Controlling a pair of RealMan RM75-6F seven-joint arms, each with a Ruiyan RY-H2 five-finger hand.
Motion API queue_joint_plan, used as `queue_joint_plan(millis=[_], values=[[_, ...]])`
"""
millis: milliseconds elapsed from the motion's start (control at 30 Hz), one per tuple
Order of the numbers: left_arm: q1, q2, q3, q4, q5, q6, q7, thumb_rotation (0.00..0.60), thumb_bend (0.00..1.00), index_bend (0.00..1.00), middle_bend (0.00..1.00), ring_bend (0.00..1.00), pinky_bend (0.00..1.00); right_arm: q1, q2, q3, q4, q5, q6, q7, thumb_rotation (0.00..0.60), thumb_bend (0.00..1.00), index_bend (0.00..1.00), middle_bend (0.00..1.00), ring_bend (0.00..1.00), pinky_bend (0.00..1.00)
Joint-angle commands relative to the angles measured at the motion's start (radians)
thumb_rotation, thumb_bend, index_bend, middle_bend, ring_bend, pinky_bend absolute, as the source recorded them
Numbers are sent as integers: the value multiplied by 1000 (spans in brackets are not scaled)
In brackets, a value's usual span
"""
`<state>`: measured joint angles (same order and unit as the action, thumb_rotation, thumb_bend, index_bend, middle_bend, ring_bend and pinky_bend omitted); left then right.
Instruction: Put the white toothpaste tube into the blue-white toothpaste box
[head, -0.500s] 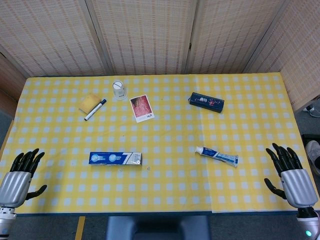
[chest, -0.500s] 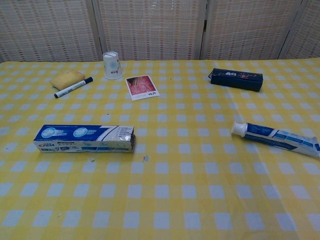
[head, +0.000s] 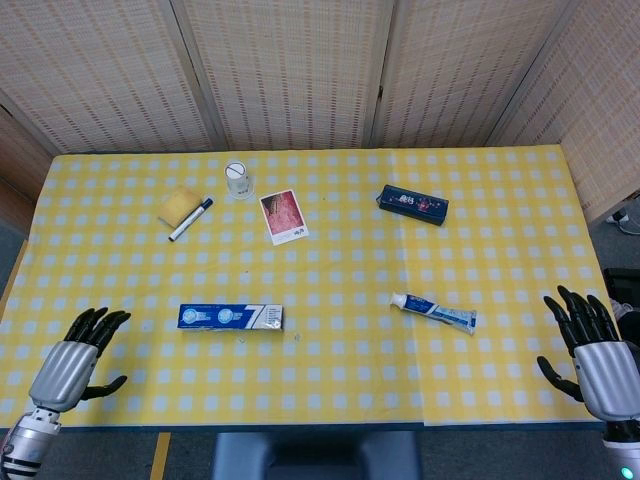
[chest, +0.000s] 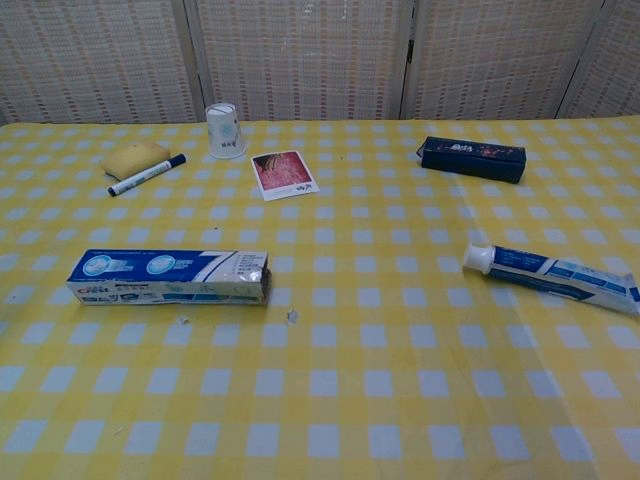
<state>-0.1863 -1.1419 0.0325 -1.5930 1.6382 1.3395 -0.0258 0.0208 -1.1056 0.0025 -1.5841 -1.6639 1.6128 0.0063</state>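
The blue-white toothpaste box (head: 230, 317) (chest: 168, 277) lies flat on the yellow checked table, left of centre, its open end facing right. The white toothpaste tube (head: 433, 313) (chest: 551, 276) lies right of centre, cap pointing left toward the box. My left hand (head: 72, 362) hovers over the table's front left corner, fingers spread, holding nothing, well left of the box. My right hand (head: 594, 353) is over the table's front right corner, fingers spread and empty, right of the tube. Neither hand shows in the chest view.
At the back stand a paper cup (head: 238, 181), a yellow sponge (head: 178, 206) with a marker pen (head: 190, 219) beside it, a photo card (head: 283, 217) and a dark blue box (head: 413, 204). Small crumbs (chest: 291, 317) lie near the box's open end.
My left hand has moved right and inward over the table's front left corner. My right hand has barely moved. The box and tube have not moved.
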Motion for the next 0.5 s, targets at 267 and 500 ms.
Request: queue_joint_plan(millis=[267, 500], values=[[-138, -105, -46, -41, -30, -168, 154, 600, 229, 187, 188, 120, 158, 23, -1, -3, -17, 10, -58, -31, 600, 325, 0, 0, 0, 0], [-224, -175, -94, -31, -157, -309, 192, 600, 241, 176, 195, 124, 177, 27, 14, -13, -29, 15, -82, -9, 600, 325, 0, 0, 0, 0]])
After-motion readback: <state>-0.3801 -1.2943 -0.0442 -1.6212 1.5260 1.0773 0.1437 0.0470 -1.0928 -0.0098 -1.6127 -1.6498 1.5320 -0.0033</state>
